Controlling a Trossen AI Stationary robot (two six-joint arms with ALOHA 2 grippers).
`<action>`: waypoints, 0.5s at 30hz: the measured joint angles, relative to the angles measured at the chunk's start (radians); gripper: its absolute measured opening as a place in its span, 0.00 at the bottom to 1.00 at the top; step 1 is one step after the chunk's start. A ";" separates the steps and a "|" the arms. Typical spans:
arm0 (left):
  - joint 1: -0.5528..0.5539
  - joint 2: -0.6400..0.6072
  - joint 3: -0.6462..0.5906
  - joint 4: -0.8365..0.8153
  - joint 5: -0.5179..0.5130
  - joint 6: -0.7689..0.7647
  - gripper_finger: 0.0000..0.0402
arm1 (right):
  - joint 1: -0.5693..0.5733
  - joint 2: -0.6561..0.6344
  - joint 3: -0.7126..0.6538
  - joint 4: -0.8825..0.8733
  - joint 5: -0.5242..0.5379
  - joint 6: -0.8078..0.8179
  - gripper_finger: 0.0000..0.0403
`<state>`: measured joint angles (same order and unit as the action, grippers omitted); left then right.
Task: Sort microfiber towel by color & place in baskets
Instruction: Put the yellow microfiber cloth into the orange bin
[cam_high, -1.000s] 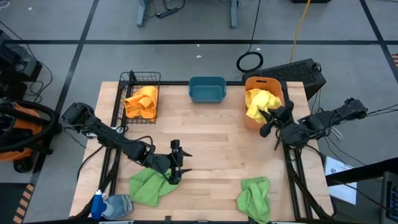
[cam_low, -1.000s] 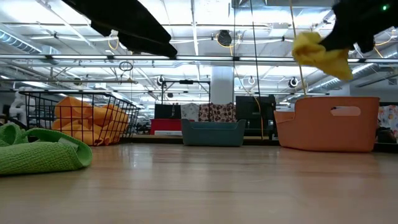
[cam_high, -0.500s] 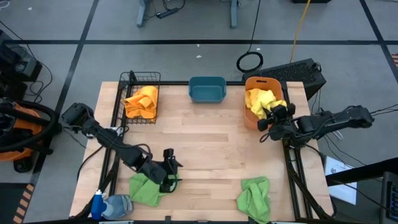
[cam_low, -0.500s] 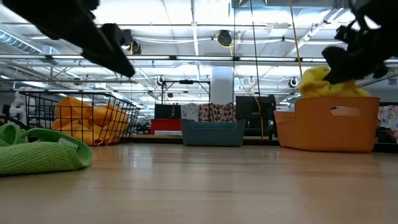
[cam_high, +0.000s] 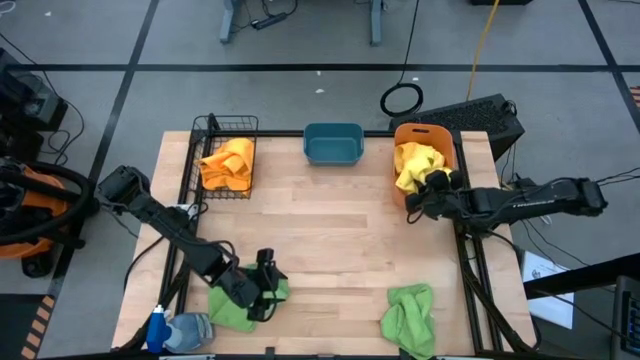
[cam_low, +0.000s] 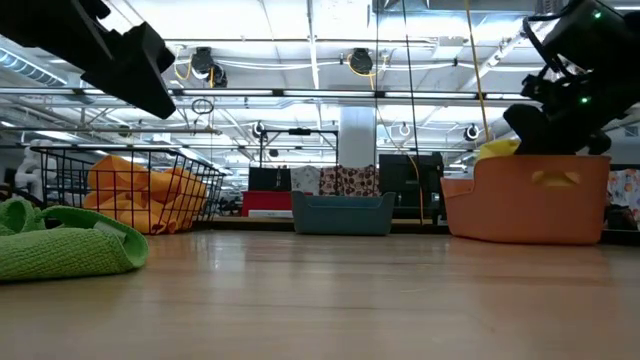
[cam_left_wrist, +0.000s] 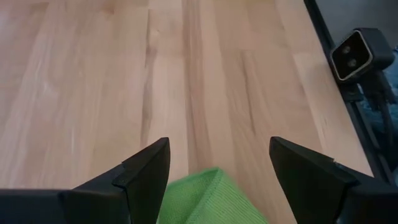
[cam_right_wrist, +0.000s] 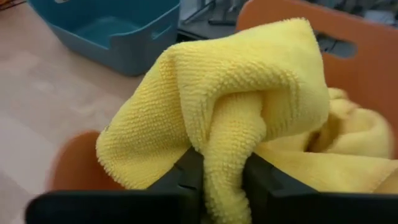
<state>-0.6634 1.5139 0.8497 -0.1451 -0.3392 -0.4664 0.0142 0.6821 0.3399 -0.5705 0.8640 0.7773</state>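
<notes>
Your right gripper is pinching a yellow towel over the orange bin at the far right; the cloth is soft, light and floppy, so expect it to drape and cling to the fingers. Your left gripper hangs spread just above a green towel near left; take it by a raised fold. Count two green towels, the other near right, orange cloth in the wire basket, and an empty-looking teal tub.
</notes>
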 joint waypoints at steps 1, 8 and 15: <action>0.000 0.000 0.000 0.001 -0.001 -0.001 0.70 | -0.013 0.007 0.000 0.016 -0.020 -0.004 0.16; -0.003 0.000 0.000 -0.005 -0.001 -0.037 0.70 | -0.092 0.026 0.000 0.016 -0.061 0.013 0.34; -0.031 0.000 0.000 -0.030 0.001 -0.054 0.70 | -0.119 0.025 0.057 0.021 -0.060 -0.032 0.52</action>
<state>-0.6941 1.5139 0.8497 -0.1753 -0.3378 -0.5199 -0.1047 0.7074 0.3972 -0.5499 0.8040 0.7449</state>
